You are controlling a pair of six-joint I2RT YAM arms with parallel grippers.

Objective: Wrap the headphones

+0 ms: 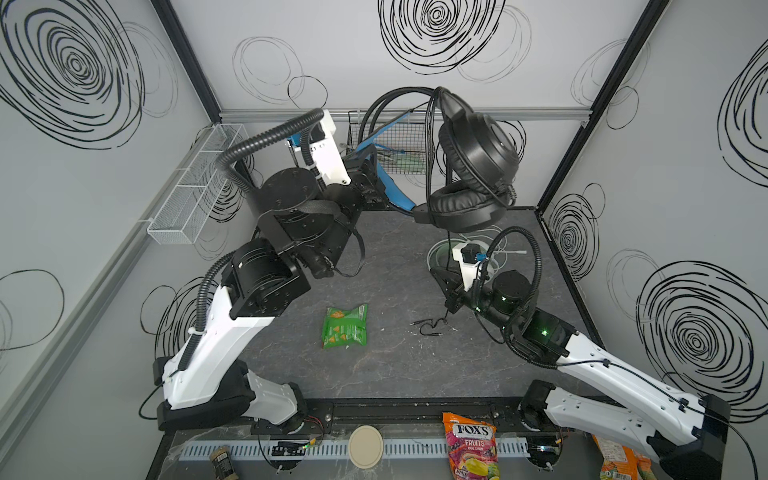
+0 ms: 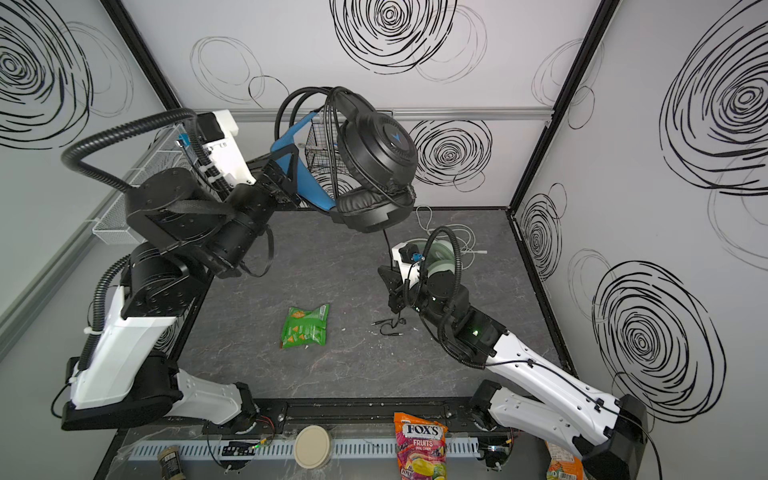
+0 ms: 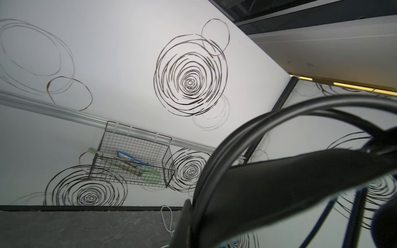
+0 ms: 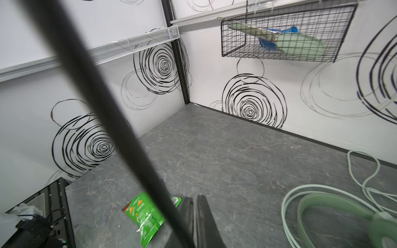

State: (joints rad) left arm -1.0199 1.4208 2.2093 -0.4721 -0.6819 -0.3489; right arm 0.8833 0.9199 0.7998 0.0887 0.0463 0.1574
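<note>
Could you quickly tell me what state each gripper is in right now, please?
Left gripper: closed on the black headphones, at the headband.
Right gripper: closed; the black cable runs right beside it, but a grip on it cannot be told.

Both top views look steeply down from the front over the whole tabletop (image 1: 395, 374). The left wrist view, close against the black headphones (image 3: 279, 182), tilts up at the back wall (image 3: 129, 53); the right wrist view sits low over the tabletop. Both share the wire basket (image 3: 137, 146) (image 4: 236, 38).
</note>
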